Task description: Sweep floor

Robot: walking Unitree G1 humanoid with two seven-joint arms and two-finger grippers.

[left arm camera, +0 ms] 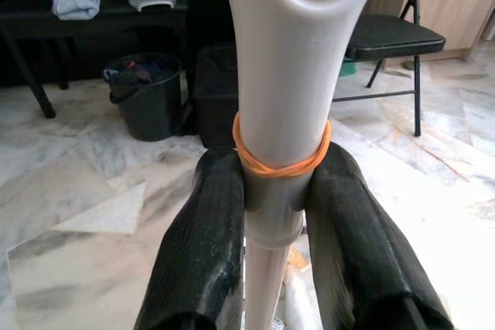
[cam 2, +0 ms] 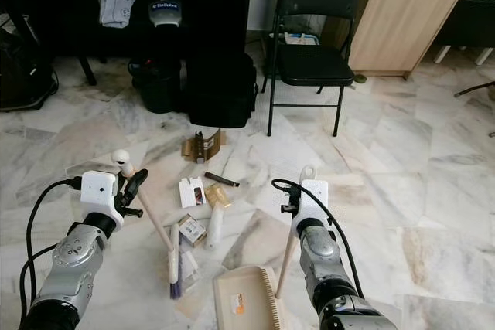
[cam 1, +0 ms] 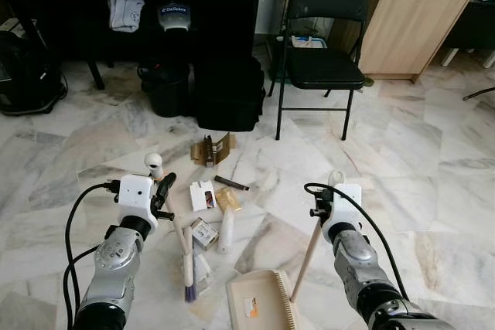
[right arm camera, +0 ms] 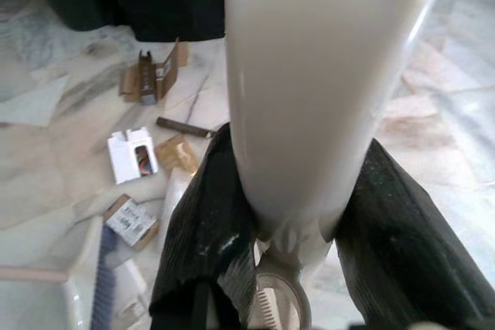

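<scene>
While cardboard scraps and small boxes [cam 1: 210,199] lie unswept on the marble floor [cam 1: 433,183], left pincer [left arm camera: 271,214] clamps the white long-handled broom [cam 1: 186,256], right pincer [right arm camera: 298,214] clamps the beige long-handled dustpan [cam 1: 259,299].

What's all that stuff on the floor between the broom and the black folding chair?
In the left eye view, litter lies between the broom and the chair: a white tube, small boxes, a gold packet, a dark stick and torn brown cardboard.
</scene>
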